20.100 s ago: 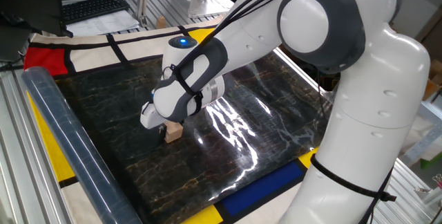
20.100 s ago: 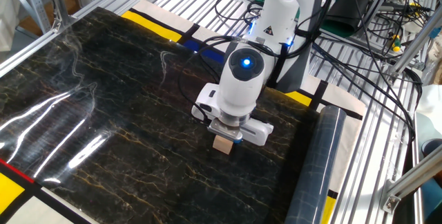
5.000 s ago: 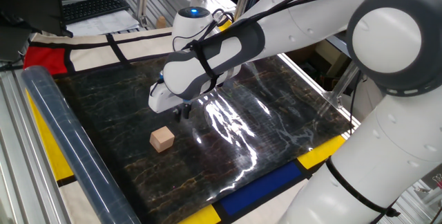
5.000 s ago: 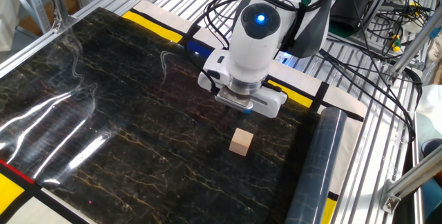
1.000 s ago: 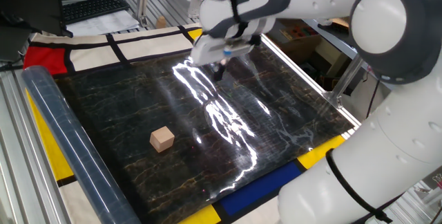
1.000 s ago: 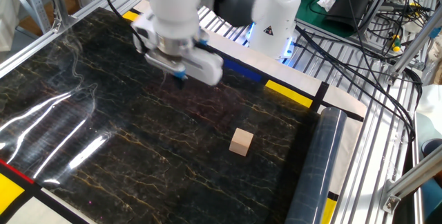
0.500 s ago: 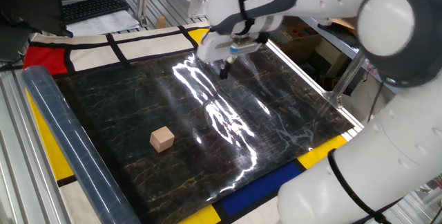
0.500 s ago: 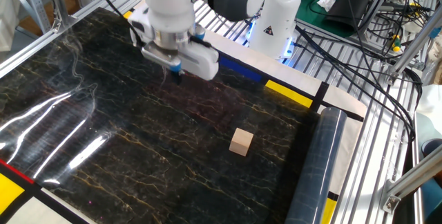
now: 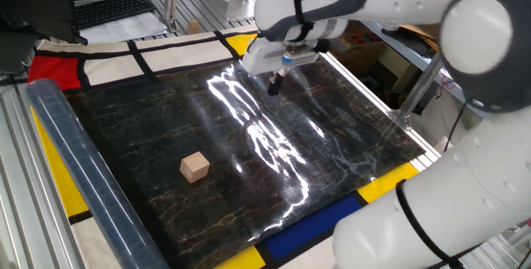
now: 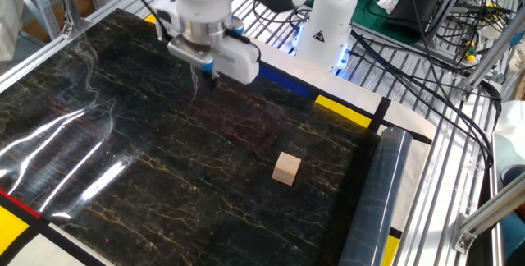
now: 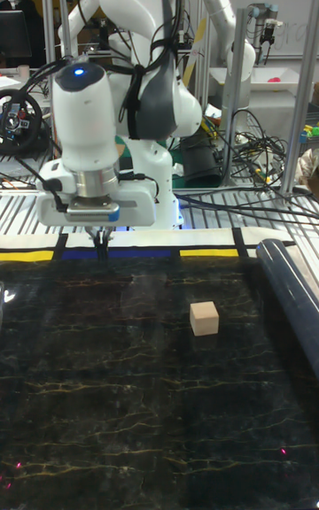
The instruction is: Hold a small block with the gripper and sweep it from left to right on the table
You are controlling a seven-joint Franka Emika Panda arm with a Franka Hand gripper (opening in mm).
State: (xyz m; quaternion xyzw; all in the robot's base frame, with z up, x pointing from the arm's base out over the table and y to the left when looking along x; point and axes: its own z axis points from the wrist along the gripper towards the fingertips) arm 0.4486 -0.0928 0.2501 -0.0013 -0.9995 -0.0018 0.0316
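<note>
End effector (image 9: 275, 85) (image 10: 207, 77) (image 11: 101, 243) — empty, downward-pointing

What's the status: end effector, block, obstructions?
End effector empty, fingers look closed, hovering off at the table's far side. Small block loose on the table, apart from it. Nothing between them; rolled sheet lies beside the block.

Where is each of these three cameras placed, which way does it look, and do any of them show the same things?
One fixed view: high, beside the robot's body, looking down across the table; big white arm, claw and small block show.
The other fixed view: high at the opposite side, facing the robot's base; claw, small block.
Tall fixed view: low at the table's edge, facing the robot head-on; whole arm, claw, small block.
All three share the block lying alone, apart from the claw, and a clear rolled sheet along one edge.
</note>
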